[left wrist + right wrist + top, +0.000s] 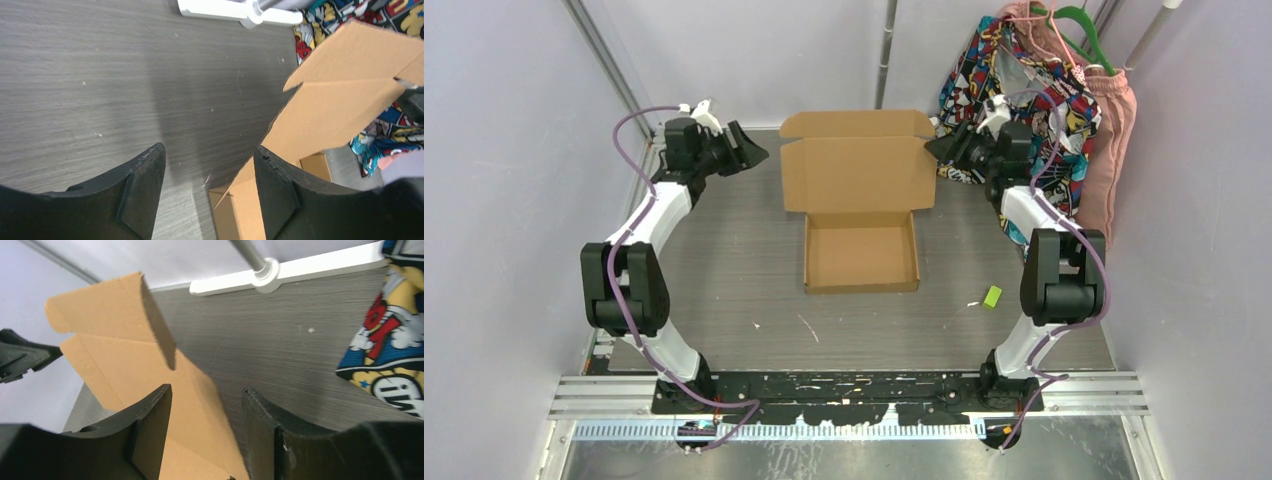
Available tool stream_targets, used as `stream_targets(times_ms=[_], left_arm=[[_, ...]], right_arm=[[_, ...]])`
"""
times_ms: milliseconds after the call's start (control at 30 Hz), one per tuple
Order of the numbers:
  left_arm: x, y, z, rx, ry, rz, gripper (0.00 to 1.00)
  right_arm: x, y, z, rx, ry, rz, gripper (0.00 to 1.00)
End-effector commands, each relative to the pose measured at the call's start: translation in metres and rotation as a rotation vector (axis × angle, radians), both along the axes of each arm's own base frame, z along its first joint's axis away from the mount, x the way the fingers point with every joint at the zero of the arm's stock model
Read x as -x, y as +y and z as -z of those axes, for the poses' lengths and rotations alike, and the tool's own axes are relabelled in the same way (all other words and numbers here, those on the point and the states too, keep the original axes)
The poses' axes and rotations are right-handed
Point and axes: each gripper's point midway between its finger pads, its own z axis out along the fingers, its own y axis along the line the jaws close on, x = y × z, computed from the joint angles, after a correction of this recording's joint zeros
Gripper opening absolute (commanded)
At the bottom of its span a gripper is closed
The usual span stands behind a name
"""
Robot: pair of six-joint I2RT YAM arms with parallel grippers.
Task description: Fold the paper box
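The paper box (861,210) is plain brown cardboard in the middle of the table. Its shallow tray is formed at the near end and its lid stands open at the far end, with flaps at the top. My left gripper (752,152) is open and empty, just left of the lid's left edge, apart from it. My right gripper (936,148) is open and empty at the lid's right edge. The lid shows in the left wrist view (340,107) to the right of the open fingers (145,190). In the right wrist view the lid (130,355) lies behind the open fingers (150,425).
A bundle of colourful patterned cloth and pink clothes (1064,100) hangs at the back right, behind the right arm. A small green scrap (992,296) lies on the table right of the box. Walls close in on both sides.
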Motion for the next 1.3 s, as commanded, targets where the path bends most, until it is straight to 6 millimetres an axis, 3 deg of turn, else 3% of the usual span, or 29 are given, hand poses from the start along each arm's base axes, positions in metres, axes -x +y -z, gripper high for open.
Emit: stream_targets(times_ms=[0, 100, 333, 633, 1267], left_arm=[[0.006, -0.015, -0.033, 0.031, -0.148, 0.094, 0.66], [0.008, -0.018, -0.025, 0.005, -0.140, 0.112, 0.66], [0.007, -0.022, -0.012, -0.036, -0.125, 0.118, 0.66], [0.014, -0.045, -0.007, -0.118, -0.122, 0.142, 0.65], [0.000, -0.041, -0.024, -0.182, -0.138, 0.095, 0.64]], right_arm=[[0.001, 0.024, -0.005, 0.123, -0.072, -0.094, 0.59], [0.003, 0.042, 0.007, 0.168, -0.060, -0.124, 0.59], [0.005, 0.049, 0.014, 0.208, -0.054, -0.123, 0.58], [0.010, 0.046, 0.002, 0.232, -0.091, -0.104, 0.57], [0.000, 0.037, -0.033, 0.244, -0.189, -0.033, 0.57]])
